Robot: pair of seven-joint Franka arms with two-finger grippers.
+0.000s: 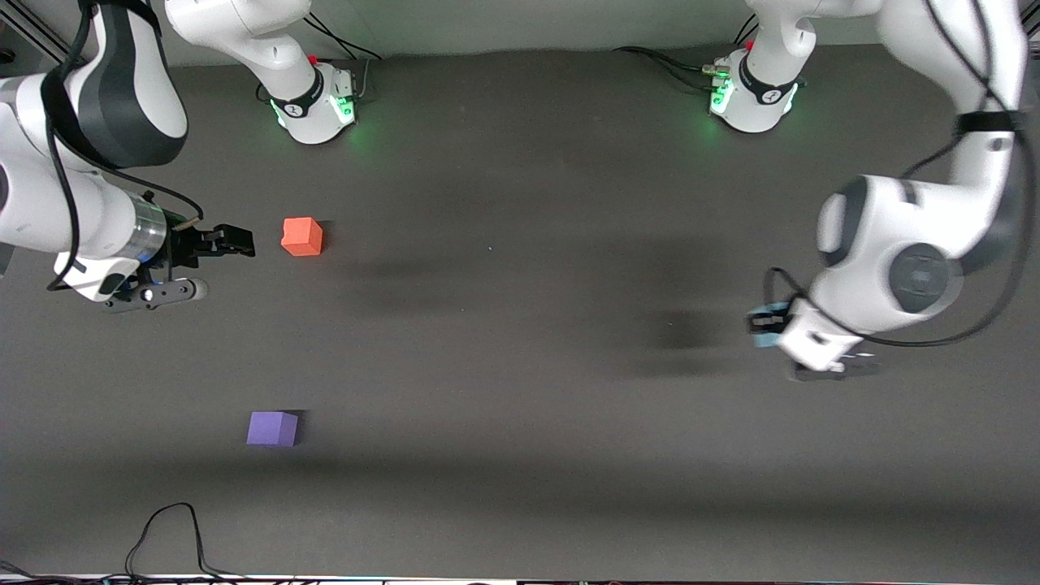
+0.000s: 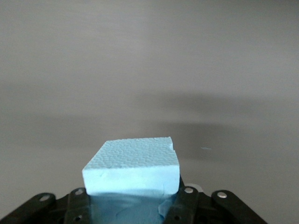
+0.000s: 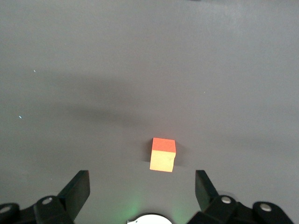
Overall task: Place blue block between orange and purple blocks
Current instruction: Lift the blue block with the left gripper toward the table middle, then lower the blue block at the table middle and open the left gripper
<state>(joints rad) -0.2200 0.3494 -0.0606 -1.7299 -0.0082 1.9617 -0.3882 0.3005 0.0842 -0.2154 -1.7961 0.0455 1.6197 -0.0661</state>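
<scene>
The blue block [image 2: 133,168] is a light sky-blue cube, and my left gripper [image 2: 133,201] is shut on it. In the front view that gripper [image 1: 762,323] hangs over bare table at the left arm's end, with a little of the blue block [image 1: 764,338] showing. The orange block [image 1: 302,236] sits toward the right arm's end. The purple block [image 1: 273,428] lies nearer the front camera than the orange one. My right gripper [image 1: 236,241] is open over the table beside the orange block [image 3: 163,155]. In the right wrist view nothing lies between the right gripper's [image 3: 142,184] fingers.
The dark grey table [image 1: 520,366] stretches between the blue block and the other two blocks. A black cable [image 1: 162,532] loops at the table edge nearest the front camera. The arm bases [image 1: 317,101] [image 1: 751,93] stand along the edge farthest from the camera.
</scene>
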